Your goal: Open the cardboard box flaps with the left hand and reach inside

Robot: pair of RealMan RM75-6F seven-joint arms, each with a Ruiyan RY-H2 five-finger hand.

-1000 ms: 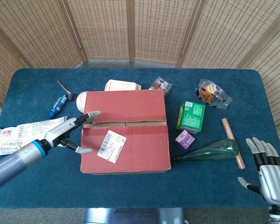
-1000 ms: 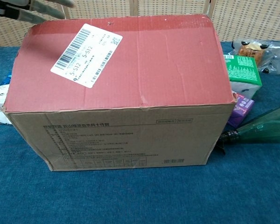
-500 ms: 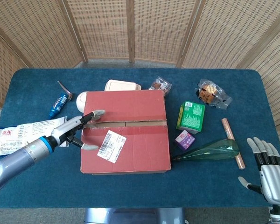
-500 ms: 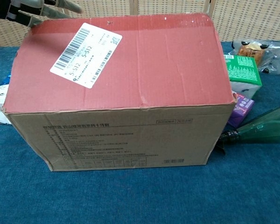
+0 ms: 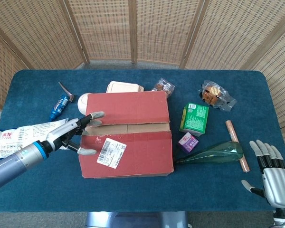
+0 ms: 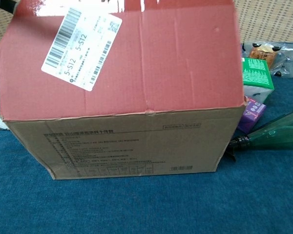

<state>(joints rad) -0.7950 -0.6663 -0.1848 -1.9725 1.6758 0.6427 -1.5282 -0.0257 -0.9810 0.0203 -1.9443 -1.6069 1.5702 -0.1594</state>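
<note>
The red-topped cardboard box (image 5: 128,107) stands mid-table. Its near flap (image 5: 142,152), bearing a white barcode label (image 5: 111,153), is tilted up off the seam, and brown inner card shows in the gap. My left hand (image 5: 69,134) is at the box's left edge with fingers spread: one fingertip lies over the seam and the thumb sits beside the raised flap's left edge. In the chest view the raised flap (image 6: 161,58) fills the upper frame above the box's brown front (image 6: 132,141). My right hand (image 5: 270,171) hovers open over the table's near right corner.
Right of the box lie a green bottle (image 5: 213,153), a green carton (image 5: 195,117), a small purple box (image 5: 188,141), a brown stick (image 5: 237,145) and a snack bag (image 5: 216,95). On the left are a toothpaste tube (image 5: 60,106) and a white packet (image 5: 19,135). A beige container (image 5: 125,87) sits behind the box.
The near flap has risen from flat to tilted up, opening the seam. My left hand has stayed at the box's left edge beside the lifting flap. The right hand has not moved.
</note>
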